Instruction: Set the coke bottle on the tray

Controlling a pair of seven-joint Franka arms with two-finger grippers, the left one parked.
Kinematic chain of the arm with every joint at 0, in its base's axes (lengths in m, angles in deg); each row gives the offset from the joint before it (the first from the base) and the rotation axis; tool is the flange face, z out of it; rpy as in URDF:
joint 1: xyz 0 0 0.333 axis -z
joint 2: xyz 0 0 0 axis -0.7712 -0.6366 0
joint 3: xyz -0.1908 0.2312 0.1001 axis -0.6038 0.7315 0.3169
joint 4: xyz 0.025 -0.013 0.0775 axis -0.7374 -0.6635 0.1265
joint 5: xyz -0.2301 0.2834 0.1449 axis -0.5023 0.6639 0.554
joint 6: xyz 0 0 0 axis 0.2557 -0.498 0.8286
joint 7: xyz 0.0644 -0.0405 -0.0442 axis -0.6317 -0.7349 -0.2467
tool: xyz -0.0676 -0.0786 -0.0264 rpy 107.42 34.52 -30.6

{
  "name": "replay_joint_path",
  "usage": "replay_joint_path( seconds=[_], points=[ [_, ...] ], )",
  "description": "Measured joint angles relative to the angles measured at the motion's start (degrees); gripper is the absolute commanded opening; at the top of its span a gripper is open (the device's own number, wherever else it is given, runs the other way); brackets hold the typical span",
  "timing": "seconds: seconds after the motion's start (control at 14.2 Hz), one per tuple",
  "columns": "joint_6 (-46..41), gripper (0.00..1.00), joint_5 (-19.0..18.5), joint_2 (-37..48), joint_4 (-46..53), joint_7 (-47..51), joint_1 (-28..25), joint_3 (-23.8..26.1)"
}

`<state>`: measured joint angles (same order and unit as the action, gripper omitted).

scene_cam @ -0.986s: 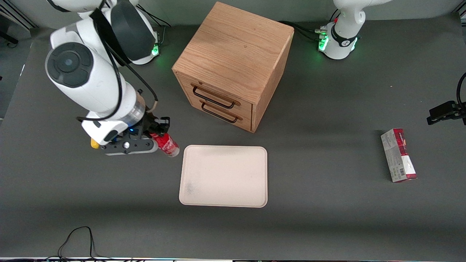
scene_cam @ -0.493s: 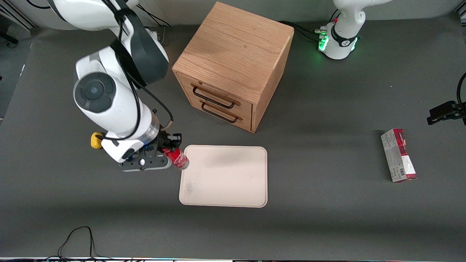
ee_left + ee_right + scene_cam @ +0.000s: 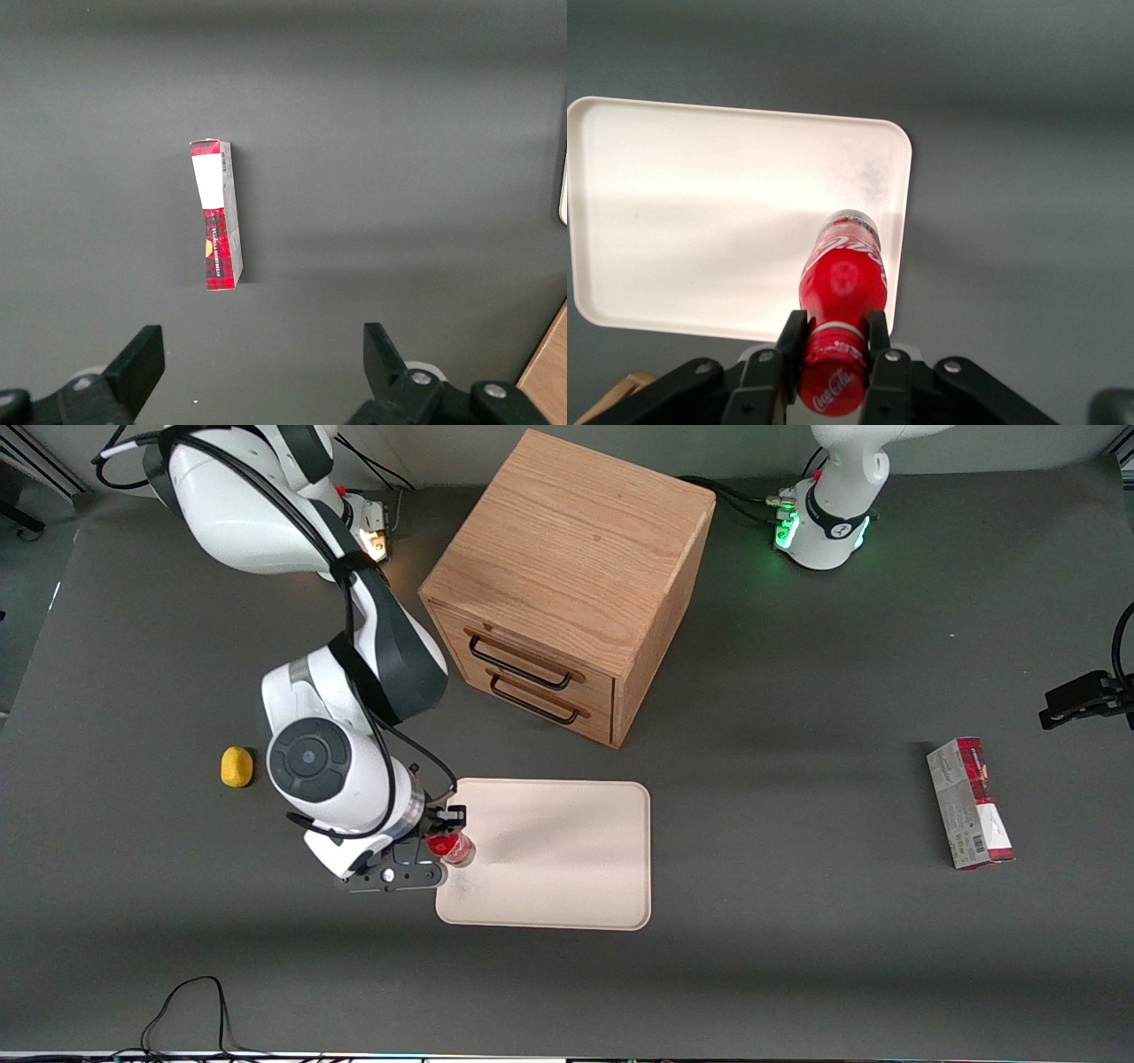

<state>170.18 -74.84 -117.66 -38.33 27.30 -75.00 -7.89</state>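
My right gripper [image 3: 440, 843] is shut on the neck of the small red coke bottle [image 3: 454, 849], just under its red cap. It holds the bottle upright over the edge of the cream tray [image 3: 567, 868] that is toward the working arm's end. In the right wrist view the bottle [image 3: 843, 274] hangs from the gripper [image 3: 833, 341] with its clear base above the tray [image 3: 700, 221], near the rim by the faint grey smudge. I cannot tell whether the base touches the tray.
A wooden drawer cabinet [image 3: 567, 576] stands farther from the front camera than the tray. A small yellow object [image 3: 236, 766] lies toward the working arm's end. A red-and-grey carton [image 3: 970, 802] lies toward the parked arm's end and also shows in the left wrist view [image 3: 217, 217].
My gripper has carried the bottle toward the parked arm's end and nearer the front camera, from beside the tray's corner to over its edge. The yellow object is uncovered.
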Motion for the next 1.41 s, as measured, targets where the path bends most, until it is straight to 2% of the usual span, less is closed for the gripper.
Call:
replay_joint_path(
  seconds=[0.63, 0.7, 0.77, 0.85, 1.27, 1.41],
  points=[
    [5.7, 0.0, 0.0, -6.2, 0.1, 0.2, 0.2, 0.0],
    [5.9, 0.28, 0.0, -6.4, 0.2, 0.3, 0.2, 0.0],
    [5.9, 0.75, 0.0, -6.5, 0.4, 0.4, 0.2, 0.0],
    [5.9, 1.0, 0.0, -6.5, 0.4, 0.6, 0.2, 0.0],
    [5.8, 1.0, 0.0, -6.4, 0.7, 2.3, 0.1, 0.0],
    [3.2, 1.0, 0.0, -5.4, 1.5, 2.3, 0.0, 0.0]
  ],
)
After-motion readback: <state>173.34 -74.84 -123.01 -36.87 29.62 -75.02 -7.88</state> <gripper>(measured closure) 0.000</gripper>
